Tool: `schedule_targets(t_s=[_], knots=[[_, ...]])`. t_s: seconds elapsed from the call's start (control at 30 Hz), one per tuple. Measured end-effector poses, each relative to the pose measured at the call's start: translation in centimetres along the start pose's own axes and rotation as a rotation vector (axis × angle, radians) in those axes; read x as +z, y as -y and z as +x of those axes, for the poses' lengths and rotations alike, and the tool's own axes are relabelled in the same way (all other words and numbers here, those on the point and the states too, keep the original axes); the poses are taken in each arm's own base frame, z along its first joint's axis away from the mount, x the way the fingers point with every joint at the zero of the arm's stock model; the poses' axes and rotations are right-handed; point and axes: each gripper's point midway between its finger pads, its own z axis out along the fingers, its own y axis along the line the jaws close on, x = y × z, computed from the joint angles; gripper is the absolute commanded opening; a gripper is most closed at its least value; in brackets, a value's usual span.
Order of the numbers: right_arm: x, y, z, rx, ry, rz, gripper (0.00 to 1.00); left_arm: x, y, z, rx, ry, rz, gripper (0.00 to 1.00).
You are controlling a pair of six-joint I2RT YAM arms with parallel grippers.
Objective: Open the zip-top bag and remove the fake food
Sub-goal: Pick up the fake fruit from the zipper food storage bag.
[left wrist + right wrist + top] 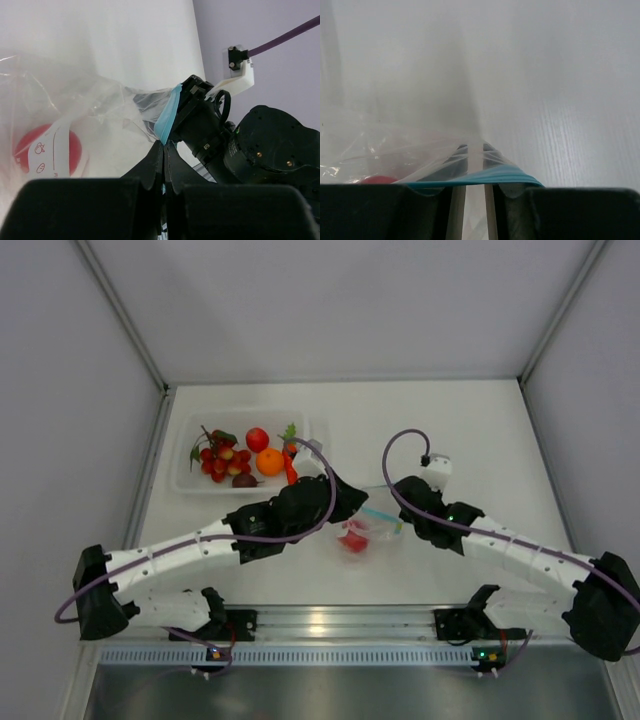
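Here, the zip-top bag hangs between the two grippers near the middle of the table. It is well apart from the tray at the far left. The left gripper is clenched on the bag's edge right at the teal zip strip. The right gripper is narrowed about that strip with a slit showing between its jaws, so I cannot tell whether its pinch is firm.

The right side should be seated on one lip only. Then each lip should be drawn away across the strip, not along it.

The strip seems to run far-left to near-right. The mouth faces right and slightly far, and the body, holding a red fruit, trails near-left.
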Motion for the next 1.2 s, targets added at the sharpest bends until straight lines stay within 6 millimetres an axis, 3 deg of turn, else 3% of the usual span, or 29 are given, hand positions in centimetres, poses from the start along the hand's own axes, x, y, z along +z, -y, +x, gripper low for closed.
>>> schedule_targets(t_s=[0.13, 0.27, 0.4, 0.73, 1.2], knots=[[-0.4, 1.8, -1.4, -0.069, 0.047, 0.089, 0.20, 0.1, -0.5, 0.5, -0.008, -0.007, -0.005, 0.00], [-1.6, 3.4, -4.1, -0.136, 0.099, 0.181, 0.19, 0.2, -0.6, 0.8, -0.022, -0.008, 0.003, 0.00], [-3.1, 3.3, -6.1, -0.167, 0.121, 0.170, 0.20, 0.4, -0.6, 0.8, -0.033, -0.001, 0.016, 0.00], [-4.3, -0.6, -2.8, -0.207, -0.046, -0.070, 0.22, 2.2, -2.8, 2.8, -0.041, -0.017, -0.026, 0.00], [-4.5, -5.2, -2.0, -0.023, -0.026, -0.194, 0.21, 2.4, -2.4, 2.8, -0.082, -0.006, -0.005, 0.00]])
